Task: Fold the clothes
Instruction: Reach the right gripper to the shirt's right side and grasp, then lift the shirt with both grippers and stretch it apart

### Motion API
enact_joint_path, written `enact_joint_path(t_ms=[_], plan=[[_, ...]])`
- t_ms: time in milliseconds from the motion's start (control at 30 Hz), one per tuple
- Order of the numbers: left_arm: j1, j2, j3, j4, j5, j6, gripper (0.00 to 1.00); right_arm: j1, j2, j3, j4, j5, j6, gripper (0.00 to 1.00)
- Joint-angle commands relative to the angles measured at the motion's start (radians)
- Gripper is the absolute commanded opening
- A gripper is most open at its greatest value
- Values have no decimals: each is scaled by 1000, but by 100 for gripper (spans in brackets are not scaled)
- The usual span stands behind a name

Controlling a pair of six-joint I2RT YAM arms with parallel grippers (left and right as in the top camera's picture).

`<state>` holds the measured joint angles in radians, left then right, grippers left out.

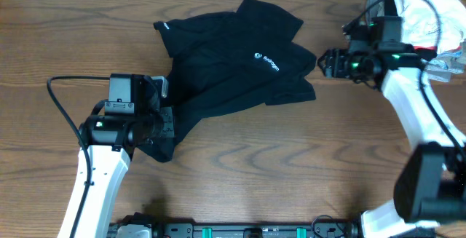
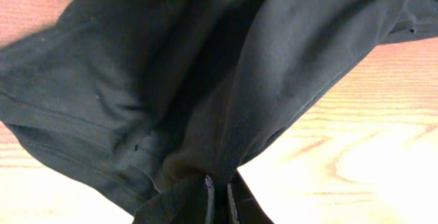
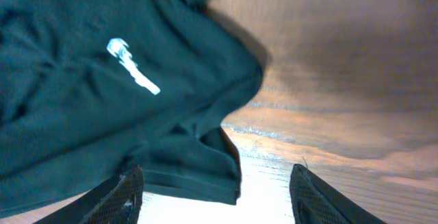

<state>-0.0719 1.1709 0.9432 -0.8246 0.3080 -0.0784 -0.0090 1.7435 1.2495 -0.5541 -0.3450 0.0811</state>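
The black T-shirt (image 1: 233, 63) lies crumpled on the wooden table, its small white logo (image 1: 267, 62) facing up near its right side. My left gripper (image 1: 166, 124) is shut on the shirt's lower left edge; in the left wrist view the fabric (image 2: 205, 80) bunches between the closed fingers (image 2: 219, 196). My right gripper (image 1: 325, 63) is open and empty, just right of the shirt's right edge. In the right wrist view the shirt (image 3: 102, 101) with its logo (image 3: 131, 66) lies ahead and to the left of the open fingers (image 3: 215, 193).
A heap of white, grey and red garments (image 1: 429, 20) sits at the back right corner behind my right arm. Bare wooden table (image 1: 291, 165) spreads in front of the shirt.
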Motion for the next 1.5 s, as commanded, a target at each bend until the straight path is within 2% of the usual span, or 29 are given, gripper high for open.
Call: enact_joint_path(t_ms=[0,200,400,867,1000,1133,1200,1300,1367,1400,1467], plan=[[3,16,20,13,-14,-5,6,33,84,-2,10,44,19,66],[2,45,20,23,-14,-5,6,72,191,-2,34,115,19,66],[3,59,20,22,-15,-5,6,99,219,-2,50,145,19,65],[3,138,18,23,-92,-5,6,223,267,-2,18,365,60,56],[3,168,18,22,-92,-5,6,232,271,-2,-11,375,77,52],[3,195,18,22,-92,-5,6,232,271,-2,-66,375,108,45],[3,203,18,23,-92,-5,6,232,271,-2,-95,375,126,38],[3,210,18,22,-92,-5,6,232,271,-2,-131,371,151,25],[3,210,18,23,-92,-5,6,232,271,-2,-138,370,151,6],[3,210,18,23,-93,-5,6,232,271,-2,-138,370,154,1],[3,209,18,26,-93,-5,6,230,267,0,-138,367,178,1]])
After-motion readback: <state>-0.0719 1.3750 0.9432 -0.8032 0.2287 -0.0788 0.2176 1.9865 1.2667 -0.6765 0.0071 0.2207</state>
